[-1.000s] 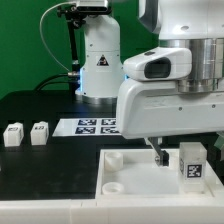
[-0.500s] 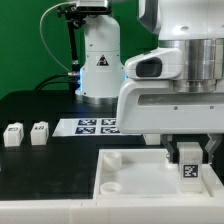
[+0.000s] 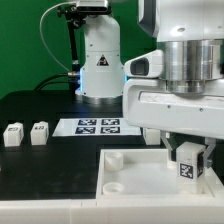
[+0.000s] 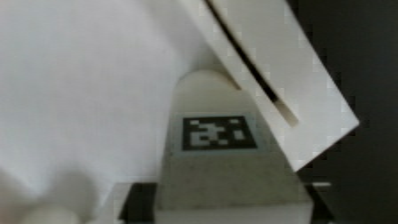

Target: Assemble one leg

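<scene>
Black cloth is covering the desk (image 3: pixel 40 165), and a green wall is showing behind the robot base. Near the exterior view's left edge, two spare legs (image 3: pixel 25 133) are standing side by side, the right one close beside the marker board (image 3: pixel 98 126). At the front, the white tray (image 3: pixel 125 185) is lying with its round corner sockets facing up. The pincer (image 3: pixel 188 160) is hanging over the tray's near corner on the exterior view's right, pinching the leg (image 3: pixel 188 169) upright between its fingers; the wrist view is showing the tagged leg (image 4: pixel 217 150) right beside the tray's wall. Judging by this, the arm is seating the leg into a corner socket. Next it is likely letting go, turning back and gripping again to twist the leg further.
</scene>
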